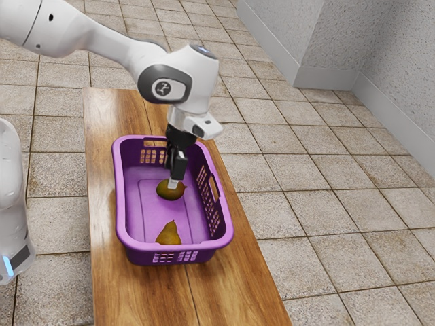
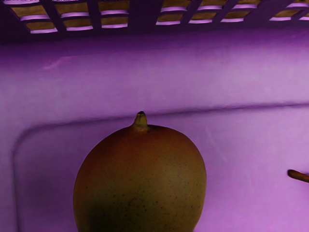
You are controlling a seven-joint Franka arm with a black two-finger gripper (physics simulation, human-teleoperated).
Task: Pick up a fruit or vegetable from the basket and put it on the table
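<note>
My gripper (image 1: 174,183) reaches down inside the purple basket (image 1: 119,197), its tip at the upper side of a round mango-like fruit (image 1: 170,193). From this side I cannot tell how far apart its two sides stand. In the wrist view, the fruit (image 2: 141,181) lies close under my hand, reddish-brown with dark specks and a short stem. A yellowish-brown pear (image 1: 169,234) rests in the basket near the end wall closest to the exterior camera, apart from the round fruit.
High walls with slotted openings surround the fruit; the basket's slotted wall (image 2: 145,24) also shows in the wrist view. The basket stands on a wooden table (image 1: 112,292), whose long edge runs along the exterior view's right.
</note>
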